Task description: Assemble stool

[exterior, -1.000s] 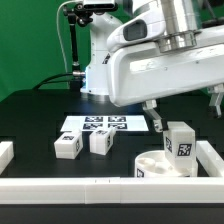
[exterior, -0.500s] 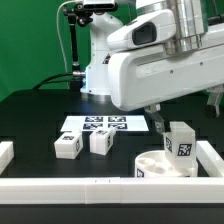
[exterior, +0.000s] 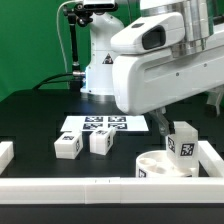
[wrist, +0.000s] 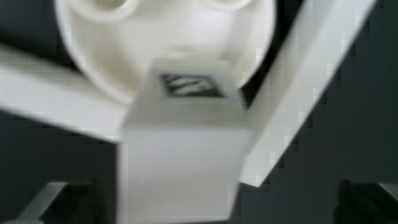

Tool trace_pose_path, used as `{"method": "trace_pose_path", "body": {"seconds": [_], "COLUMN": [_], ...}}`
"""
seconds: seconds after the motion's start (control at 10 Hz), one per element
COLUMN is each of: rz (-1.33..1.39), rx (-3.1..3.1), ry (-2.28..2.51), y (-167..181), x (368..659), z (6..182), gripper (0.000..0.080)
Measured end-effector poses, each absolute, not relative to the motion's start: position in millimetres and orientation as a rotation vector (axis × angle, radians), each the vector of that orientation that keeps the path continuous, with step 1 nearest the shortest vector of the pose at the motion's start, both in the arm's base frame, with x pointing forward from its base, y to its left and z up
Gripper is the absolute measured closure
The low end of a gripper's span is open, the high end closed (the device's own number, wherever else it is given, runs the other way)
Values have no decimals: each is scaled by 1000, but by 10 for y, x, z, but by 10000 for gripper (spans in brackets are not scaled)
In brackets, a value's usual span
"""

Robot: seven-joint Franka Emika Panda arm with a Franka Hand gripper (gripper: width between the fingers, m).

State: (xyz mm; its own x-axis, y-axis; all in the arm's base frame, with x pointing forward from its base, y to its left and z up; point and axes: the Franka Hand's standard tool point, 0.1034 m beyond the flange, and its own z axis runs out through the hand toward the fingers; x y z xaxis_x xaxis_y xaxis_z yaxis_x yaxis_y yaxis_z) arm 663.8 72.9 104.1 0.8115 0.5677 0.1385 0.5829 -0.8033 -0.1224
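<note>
The white round seat lies at the exterior view's right, inside the border bars. One white leg stands upright with its lower end at the seat's right side. My gripper is around this leg. In the wrist view the leg fills the middle and points at the seat. My dark fingers show far out on either side, with gaps between them and the leg, so my gripper is open. Two more legs lie on the table to the left.
The marker board lies behind the two loose legs. White border bars run along the front, the right and the left. In the wrist view one bar crosses beside the leg.
The arm has turned the gripper a little. The upright leg still stands at the seat. The seat and the loose legs have not moved.
</note>
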Motion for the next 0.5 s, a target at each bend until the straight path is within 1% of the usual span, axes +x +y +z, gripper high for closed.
{"method": "trace_pose_path", "body": {"seconds": [0.3,0.5], "rz": [-218,-222], "rx": [-2693,-2620], "ry": [-1388,-1541], "y": [716,681], "x": [6713,6709], "z": [1074,1066], "gripper": [150,150]}}
